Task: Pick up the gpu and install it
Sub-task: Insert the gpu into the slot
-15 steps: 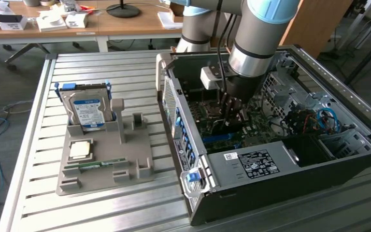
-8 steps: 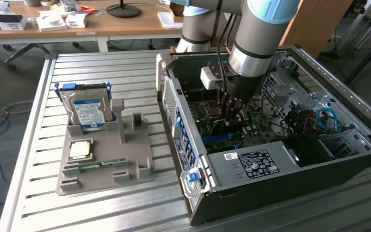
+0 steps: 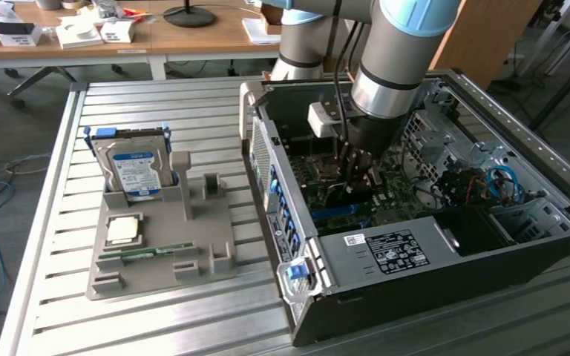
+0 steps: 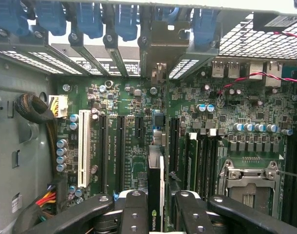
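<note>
firstly, in the exterior view we see the gripper point(image 3: 355, 169) deep inside the open computer case point(image 3: 463, 245). then, in the wrist view, its fingers point(image 4: 134, 212) are half closed on the gpu point(image 4: 156, 183). the card stands edge-on over the motherboard point(image 4: 134, 97), with its long axis pointing toward the rear brackets point(image 4: 114, 34). an nvidia mark shows on its edge.

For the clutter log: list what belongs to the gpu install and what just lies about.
Job: gpu, held in the gripper; motherboard; computer case.
Lying about: hard drive and memory stick, both in the grey holder.
</note>
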`<move>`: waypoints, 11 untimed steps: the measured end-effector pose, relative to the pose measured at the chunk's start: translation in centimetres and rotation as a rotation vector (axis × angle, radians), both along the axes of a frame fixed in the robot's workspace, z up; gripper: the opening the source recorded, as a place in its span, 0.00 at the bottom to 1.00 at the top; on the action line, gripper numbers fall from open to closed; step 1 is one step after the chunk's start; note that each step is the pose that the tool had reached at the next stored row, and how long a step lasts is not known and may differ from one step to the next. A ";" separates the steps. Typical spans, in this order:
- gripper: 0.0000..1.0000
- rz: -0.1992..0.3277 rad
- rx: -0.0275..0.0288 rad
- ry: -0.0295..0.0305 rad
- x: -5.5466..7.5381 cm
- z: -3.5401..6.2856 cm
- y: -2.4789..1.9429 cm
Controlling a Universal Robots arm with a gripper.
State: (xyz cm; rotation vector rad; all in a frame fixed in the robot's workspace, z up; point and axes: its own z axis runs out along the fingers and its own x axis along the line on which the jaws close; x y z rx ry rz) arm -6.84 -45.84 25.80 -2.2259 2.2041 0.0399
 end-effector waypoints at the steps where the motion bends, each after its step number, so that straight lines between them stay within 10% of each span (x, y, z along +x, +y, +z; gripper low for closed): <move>1: 0.26 0.000 0.0000 -0.0001 0.0 0.00 0.00; 11: 0.26 0.027 0.0000 -0.0070 0.0 0.00 0.00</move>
